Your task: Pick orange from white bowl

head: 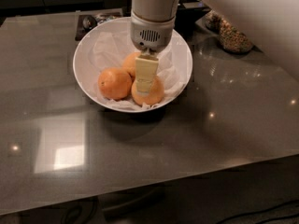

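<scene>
Toward 5 o'clock inside white bowl (pixel 88 50), gripper (pixel 145 85) is down over orange (pixel 155 95), open/closed we can't tell; off-ctr pinch prob rolls it into neighbor fruit (pixel 114 83) at 9 o'clock.

a grey glossy table (pixel 224 125) fills the view. on its far half sits the white bowl (pixel 80 50), lined with crumpled white tissue paper (pixel 110 43) and holding three round fruits. the orange (pixel 157 95), the palest, lies at the near right of the bowl. a deeper reddish fruit (pixel 113 83) sits just to its left, and a third fruit (pixel 131 62) lies just behind the two. the gripper (pixel 145 88) hangs from the robot's white arm (pixel 152 3) straight down into the bowl, its cream-coloured end covering the middle of the orange. a glass cereal jar (pixel 232 37) stands far right, apart from the bowl.
</scene>
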